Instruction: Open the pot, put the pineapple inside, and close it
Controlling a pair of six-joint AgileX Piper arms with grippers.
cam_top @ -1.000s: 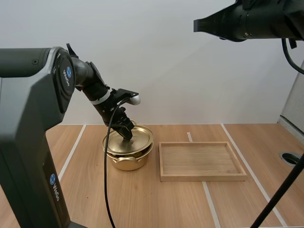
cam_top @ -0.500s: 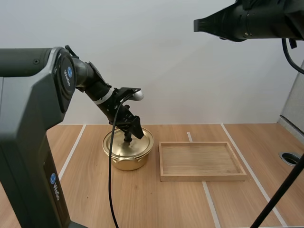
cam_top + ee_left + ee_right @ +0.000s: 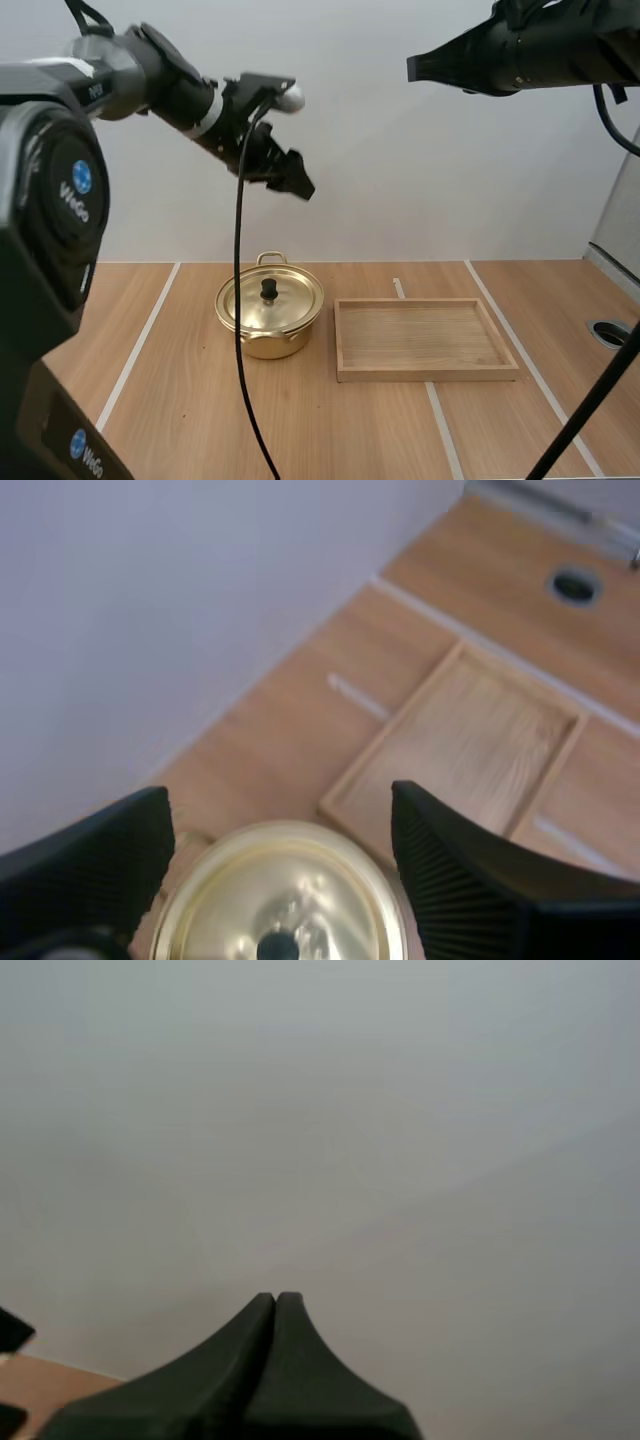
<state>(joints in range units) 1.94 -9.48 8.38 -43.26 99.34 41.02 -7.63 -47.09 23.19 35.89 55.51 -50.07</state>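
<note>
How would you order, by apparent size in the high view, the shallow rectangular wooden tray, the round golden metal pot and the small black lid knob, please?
Largest: shallow rectangular wooden tray.
Then: round golden metal pot.
Smallest: small black lid knob.

left pincer [image 3: 293,177]: held high; fingers apart | right pincer [image 3: 415,67]: aloft; fingers pressed together

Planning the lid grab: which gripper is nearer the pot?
Left. The left gripper hangs open above the pot; the right gripper, shut, is high up on the tray's side.

Pot [image 3: 268,338] under high, left-wrist views
</note>
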